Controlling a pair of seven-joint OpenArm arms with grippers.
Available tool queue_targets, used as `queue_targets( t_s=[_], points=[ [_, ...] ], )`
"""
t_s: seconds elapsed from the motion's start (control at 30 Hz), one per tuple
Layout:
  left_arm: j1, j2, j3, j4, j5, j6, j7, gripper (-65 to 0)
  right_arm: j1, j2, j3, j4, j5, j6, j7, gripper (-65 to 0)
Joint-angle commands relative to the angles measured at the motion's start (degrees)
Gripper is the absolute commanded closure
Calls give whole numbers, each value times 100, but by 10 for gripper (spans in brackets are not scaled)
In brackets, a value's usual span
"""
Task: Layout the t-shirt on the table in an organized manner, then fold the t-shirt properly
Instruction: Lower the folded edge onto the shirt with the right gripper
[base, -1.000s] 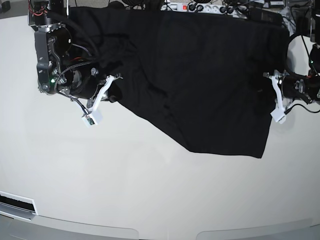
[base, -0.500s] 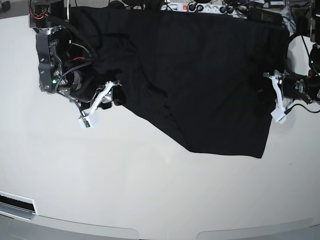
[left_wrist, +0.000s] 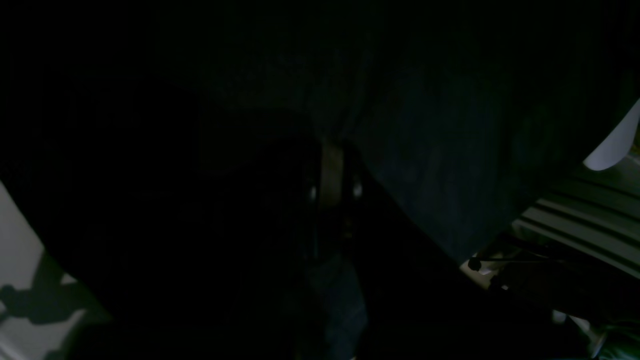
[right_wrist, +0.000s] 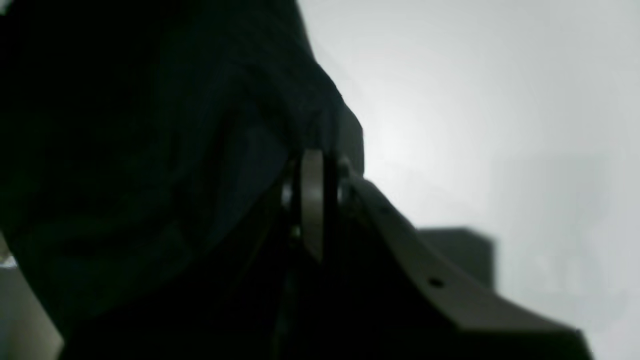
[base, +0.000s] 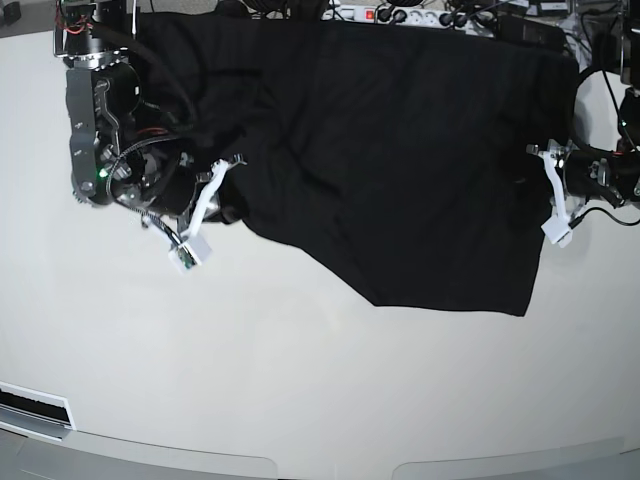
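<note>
The black t-shirt (base: 400, 150) lies spread over the far half of the white table (base: 300, 380), its lower edge slanting down to a corner at the right. At the shirt's left edge, my right gripper (base: 231, 196) has its fingers close together on a bunched fold. In the right wrist view this gripper (right_wrist: 320, 155) pinches the dark t-shirt (right_wrist: 150, 125) against the pale table (right_wrist: 475, 100). My left gripper (base: 535, 172) is shut on the shirt's right edge. The left wrist view is very dark; there the left gripper (left_wrist: 332, 150) shows cloth (left_wrist: 425, 150) gathered at its tips.
A power strip and cables (base: 400, 15) run along the table's far edge behind the shirt. A slotted white panel (base: 35, 410) sits at the front left corner. The table's rounded front edge runs along the bottom of the base view.
My right gripper opened and closed again at the shirt's left edge, and its arm shifted slightly. The cloth there now bulges a little lower. The left arm has not moved.
</note>
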Motion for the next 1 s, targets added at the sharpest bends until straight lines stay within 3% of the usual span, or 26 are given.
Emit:
queue_targets(
  t_s=[0.0, 0.27, 0.37, 0.4, 0.47, 0.57, 0.73, 0.83, 0.87, 0.97],
  points=[
    [-83, -122, -39, 68, -94, -32, -42, 0, 118, 39, 20, 251, 129, 15, 116, 0],
    [-83, -122, -39, 68, -94, -32, -42, 0, 111, 39, 20, 610, 129, -192, -348, 0],
    [-83, -122, -39, 68, -94, -32, -44, 0, 103, 37, 20, 610, 103, -361, -345, -165],
    [-83, -122, -39, 68, -94, -32, -42, 0, 103, 39, 20, 610, 33, -420, -339, -140],
    [-83, -122, -39, 68, -92, -32, -42, 0, 103, 37, 20, 610, -225, -437, -326, 0],
    [-83, -122, -39, 68, -94, -32, -44, 0, 105, 37, 20, 610, -542, -522, -212, 0],
    [-83, -122, -39, 68, -94, -32, -42, 0, 52, 35, 20, 588, -273, -262, -221, -6],
    [-81, -125, -39, 68, -92, -32, -39, 0, -15, 37, 20, 562, -286, -579, -197, -249],
    [-83, -122, -39, 68, -94, -32, -39, 0, -17, 37, 20, 501, -297, -621, -181, -296],
    [-83, -122, -39, 68, -94, -32, -42, 0, 11, 37, 20, 177, -299, -732, 72, -299]
  ],
)
